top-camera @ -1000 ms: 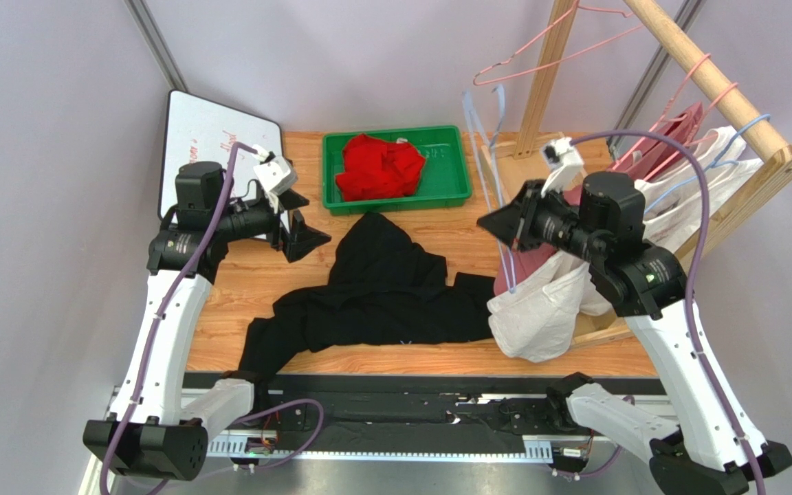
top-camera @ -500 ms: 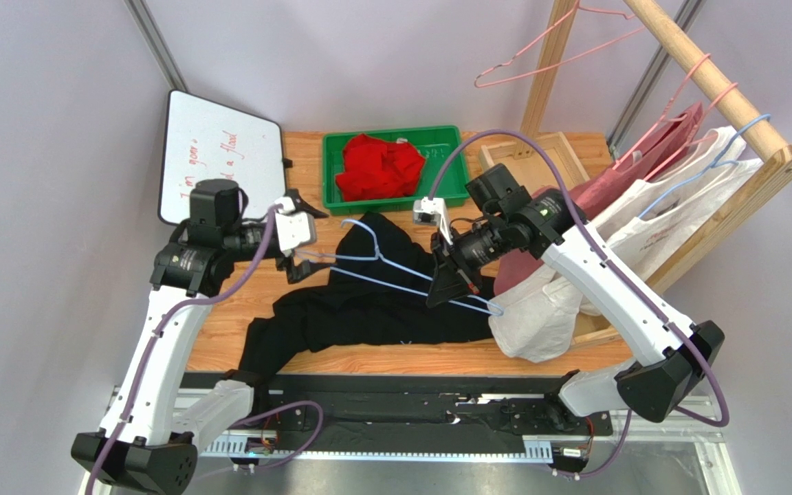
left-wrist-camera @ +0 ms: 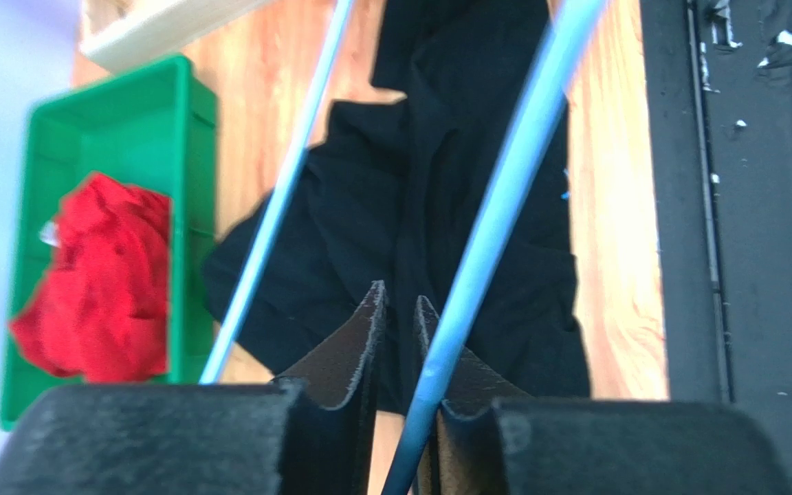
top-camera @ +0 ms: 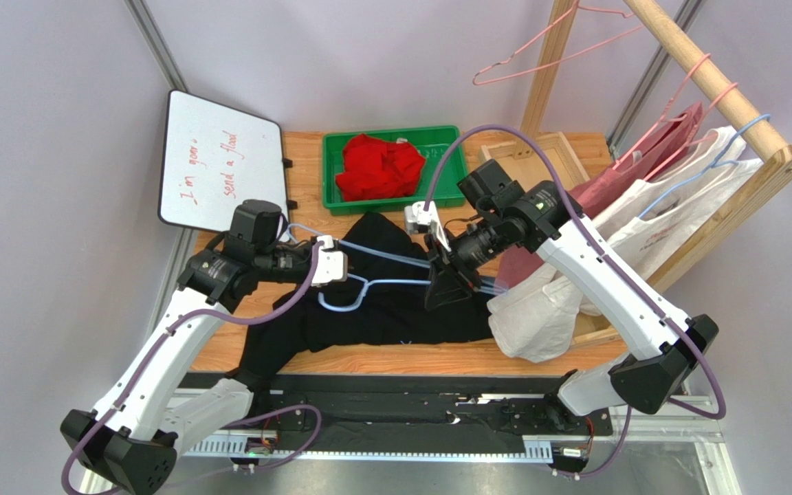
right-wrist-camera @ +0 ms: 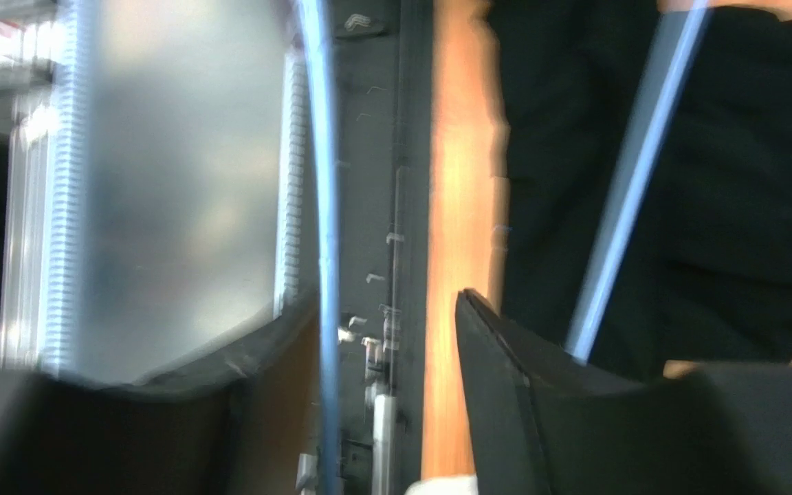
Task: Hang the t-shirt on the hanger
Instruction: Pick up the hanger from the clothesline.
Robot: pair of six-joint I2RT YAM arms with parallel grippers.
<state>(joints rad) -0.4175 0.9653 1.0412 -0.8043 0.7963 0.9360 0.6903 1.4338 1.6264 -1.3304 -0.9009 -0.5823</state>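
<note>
The black t-shirt [top-camera: 379, 315] lies crumpled on the wooden table; it also fills the middle of the left wrist view [left-wrist-camera: 400, 175]. The light-blue wire hanger [top-camera: 390, 282] hangs just above it, between the two arms. My left gripper [top-camera: 352, 270] is shut on the hanger near its hook end, and the wire [left-wrist-camera: 503, 196] runs down into the narrow gap between the jaws [left-wrist-camera: 398, 292]. My right gripper [top-camera: 447, 284] is open at the hanger's other end. One wire [right-wrist-camera: 323, 258] passes loose between its spread jaws [right-wrist-camera: 388, 299].
A green tray [top-camera: 452, 191] holding a red garment [top-camera: 379, 168] stands at the back. At the far left leans a whiteboard [top-camera: 219, 165]. On the right, a wooden rack [top-camera: 720, 88] carries white and pink shirts and a pink hanger [top-camera: 545, 62]. A white shirt [top-camera: 540, 315] droops onto the table.
The right arm carried the hanger over the t-shirt and has opened. The left arm swung right and shut on the hanger near its hook.
</note>
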